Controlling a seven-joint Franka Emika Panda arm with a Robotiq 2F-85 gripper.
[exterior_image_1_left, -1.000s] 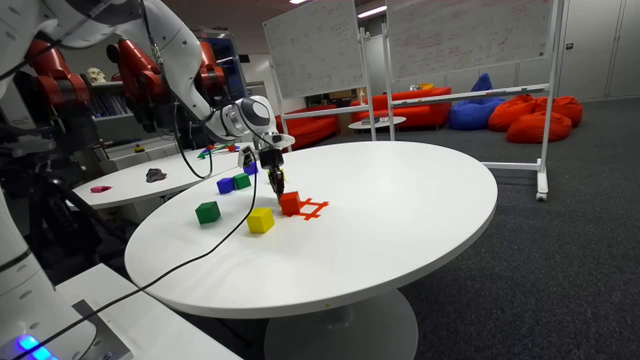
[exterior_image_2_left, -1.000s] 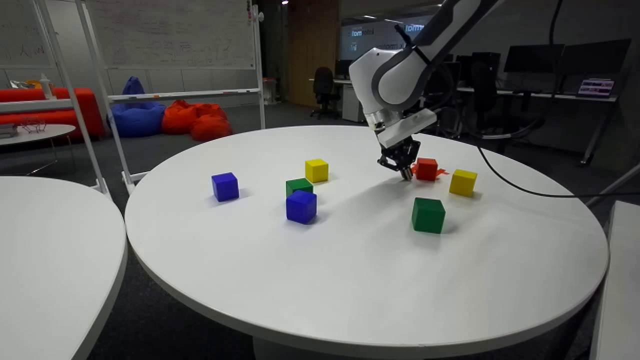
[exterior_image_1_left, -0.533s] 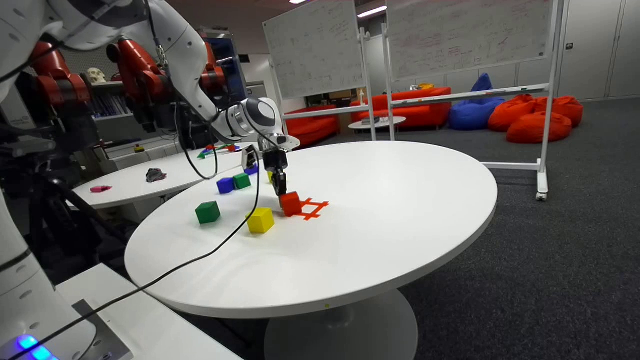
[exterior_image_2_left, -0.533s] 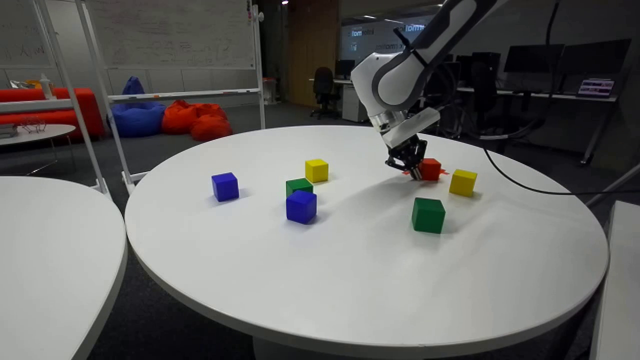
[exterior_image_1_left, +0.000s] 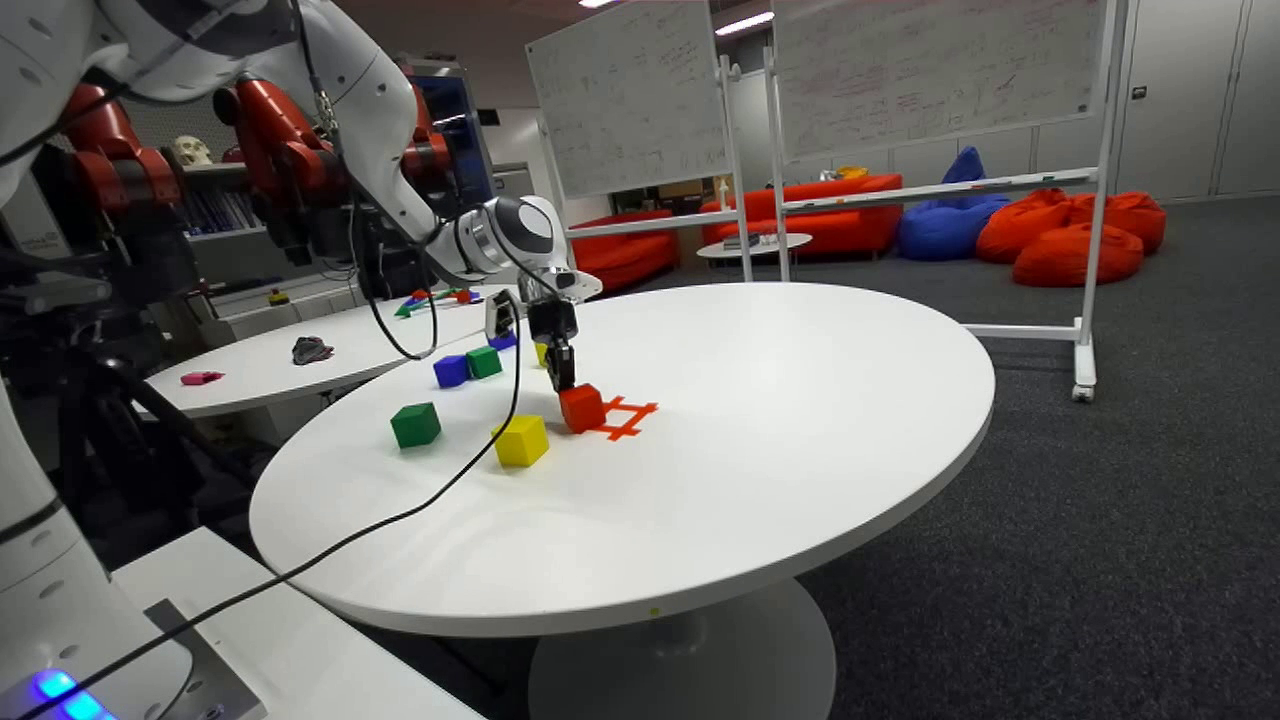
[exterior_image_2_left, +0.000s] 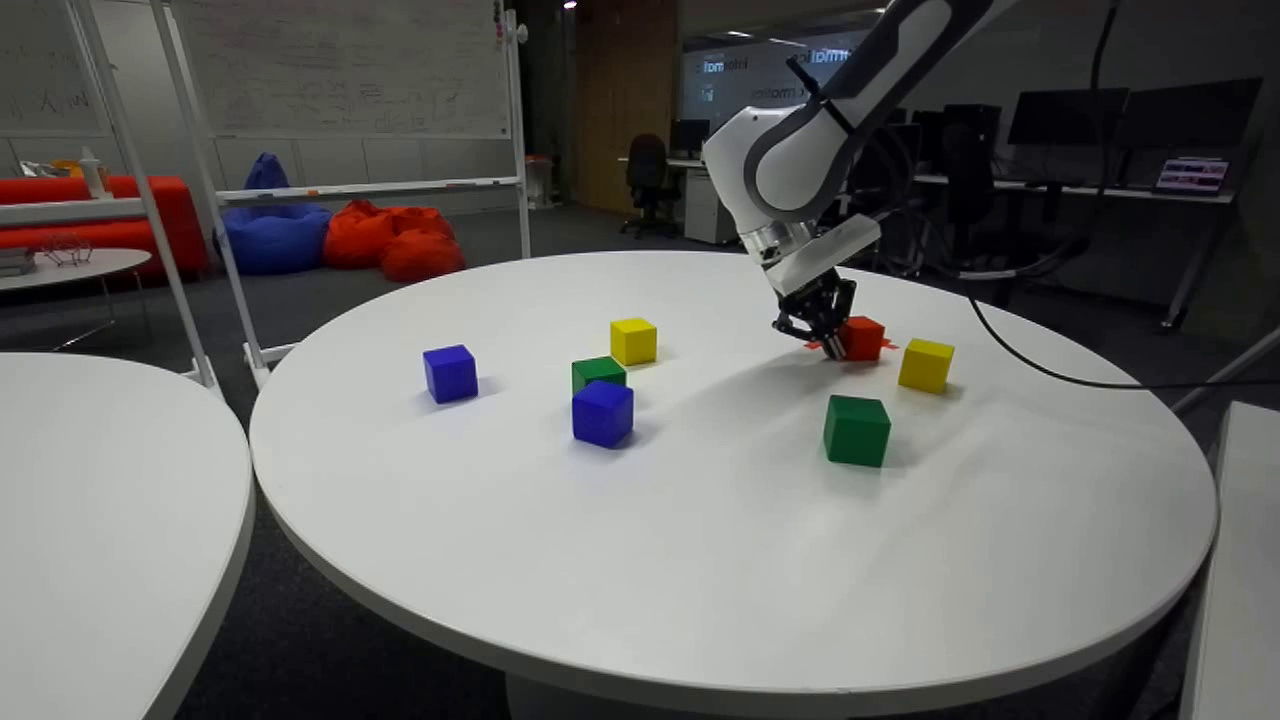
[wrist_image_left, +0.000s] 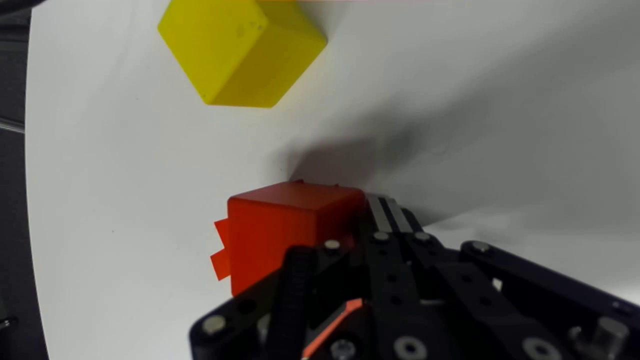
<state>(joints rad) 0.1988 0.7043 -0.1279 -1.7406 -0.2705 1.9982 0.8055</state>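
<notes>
1. The hand (wrist_image_left: 389, 215) is standing fully closed, gripping nothing.
2. In the wrist view, the red cube (wrist_image_left: 272, 240) is sitting at nine o'clock of the hand, seemingly touching it.
3. In an exterior view, a red outline (exterior_image_1_left: 636, 420) is showing at three o'clock of the cube, partly under it.
4. On the bench (exterior_image_1_left: 800, 420) there, a yellow cube (exterior_image_1_left: 521, 441) is resting at the red cube's eight o'clock, a green cube (exterior_image_1_left: 415, 425) farther off at nine.
</notes>
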